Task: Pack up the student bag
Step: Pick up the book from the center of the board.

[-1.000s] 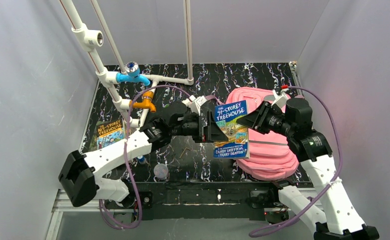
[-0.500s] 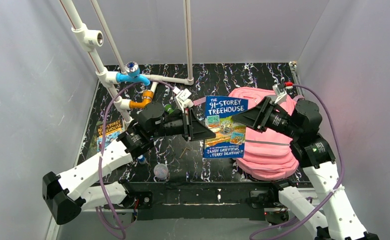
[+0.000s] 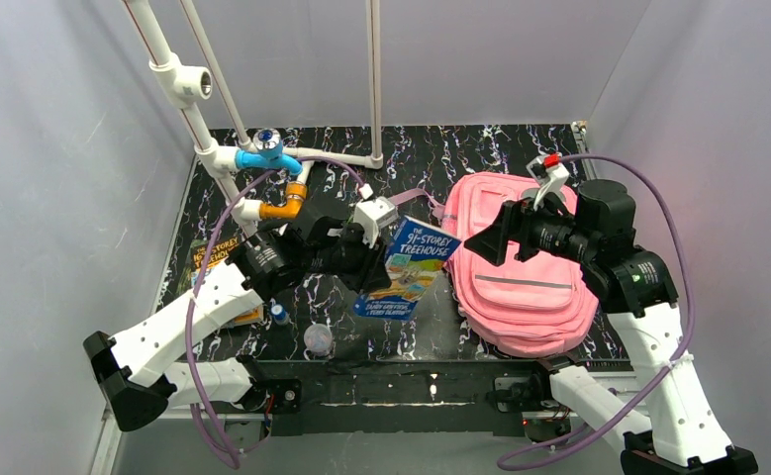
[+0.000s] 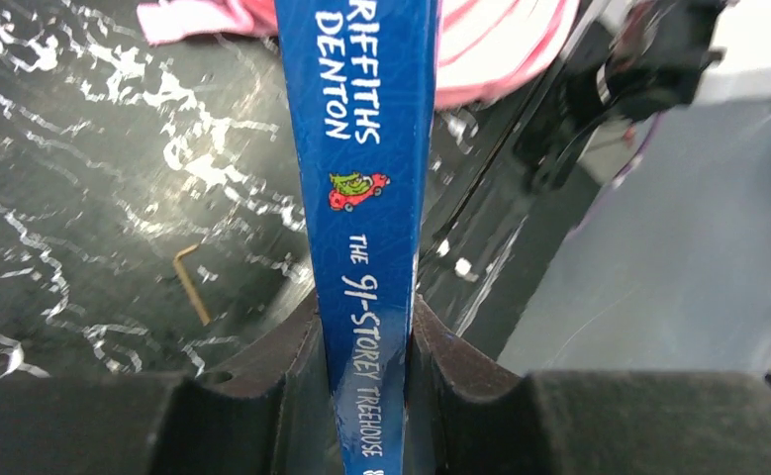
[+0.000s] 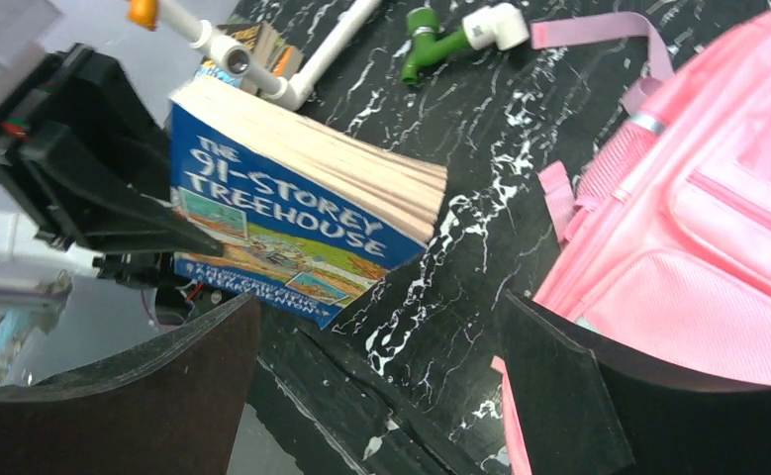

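Book (image 3: 411, 262) in the grasp of the left claw (image 3: 369, 272), held clear of the black marbled table (image 3: 460, 148), its blue cover tilted up towards the overhead camera. The cover reads "The 91-Storey Treehouse". In the left wrist view the black fingers (image 4: 292, 366) pinch the spine on both sides. The spine carries the same title under a small green-and-red cartoon figure, with "Denton" and the letters "riffiths" above it.

The right claw (image 3: 485, 242) is released, its fingers spread wide with nothing between them. It hangs over the left edge of the pink backpack (image 3: 525, 287) and faces the book. The backpack lies flat on the right side of the table, front pockets up, just beside the book's page edge.

A second book (image 3: 218, 259) lies at the table's left edge, partly hidden by the left arm, with "Storey" legible on its cover. A small bent hex key (image 4: 191, 285) lies on the table beneath the held book.
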Available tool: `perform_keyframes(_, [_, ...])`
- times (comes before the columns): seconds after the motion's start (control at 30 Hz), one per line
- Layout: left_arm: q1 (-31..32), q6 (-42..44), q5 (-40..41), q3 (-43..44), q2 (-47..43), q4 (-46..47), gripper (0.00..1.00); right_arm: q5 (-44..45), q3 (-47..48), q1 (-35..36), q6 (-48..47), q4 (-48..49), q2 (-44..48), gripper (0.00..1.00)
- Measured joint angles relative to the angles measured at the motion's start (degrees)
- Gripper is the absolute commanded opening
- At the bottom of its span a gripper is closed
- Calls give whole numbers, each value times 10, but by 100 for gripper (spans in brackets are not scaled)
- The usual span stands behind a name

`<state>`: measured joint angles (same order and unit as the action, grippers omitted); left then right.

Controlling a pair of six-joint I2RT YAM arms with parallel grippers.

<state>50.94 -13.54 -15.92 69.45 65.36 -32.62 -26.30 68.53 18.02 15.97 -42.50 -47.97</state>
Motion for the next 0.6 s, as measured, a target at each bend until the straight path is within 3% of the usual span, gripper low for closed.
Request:
perform_keyframes(0.2, [6, 54, 0, -3, -9, -28, 0, -71, -50, 0, 12, 55, -13, 98])
perform_keyframes(0.37, [10, -31, 3, -1, -21, 31, 0, -92, -170, 1, 115, 125, 37, 98])
perform_keyframes(0.5, [10, -109, 0, 7, -18, 73, 0, -111, -245, 1, 243, 243, 104, 98])
perform_keyframes(0.6, [5, -148, -1, 7, -18, 104, 0, -128, -264, 1, 302, 318, 99, 98])
